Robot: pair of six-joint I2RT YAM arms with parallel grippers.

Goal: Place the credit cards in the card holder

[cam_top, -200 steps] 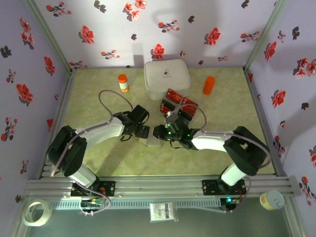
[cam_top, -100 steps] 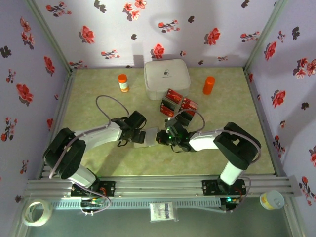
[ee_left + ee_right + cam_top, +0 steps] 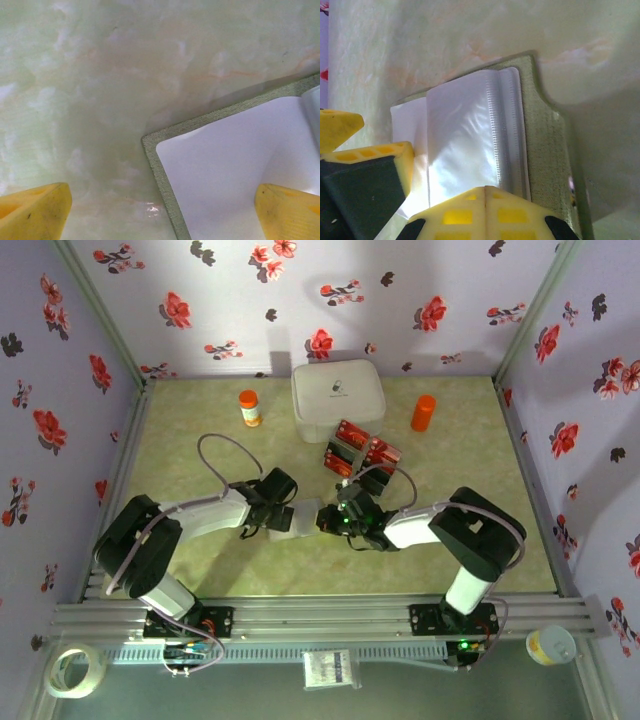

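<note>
R pincer (image 3: 485, 190): closed, yellow tips pressed flat together right at the near edge of the clear sleeves of the card holder (image 3: 547, 135). Whether a sleeve leaf is nipped btw them, can't tell. Holder lies open on the desk (image 3: 445, 45), pale sleeves up, olive-green cover showing as a border round them.

L pincer (image 3: 161, 212): open wide, nothing gripped. One yellow tip hangs over the holder's pale inside near a corner, the other over bare desk just outside the green rim. Touching or not, can't tell.

Top view: the 2 pincers face each other nose to nose at centre-front of the desk, L from the left, R from the right, w/ the holder btw them, partly covered by them.

Credit cards (image 3: 352, 433): red & dark ones, bunched just behind the R wrist, apart from the holder, right in front of a white box (image 3: 338, 395) w/ rounded corners. Orange bottle (image 3: 249, 407) w/ white label stands left of the box, plain orange tube (image 3: 424, 412) right of it, both upright, well apart from the holder.

Off the desk, by the near rail: tape roll (image 3: 75, 668) front left, small round tub (image 3: 551, 645) front right.
</note>
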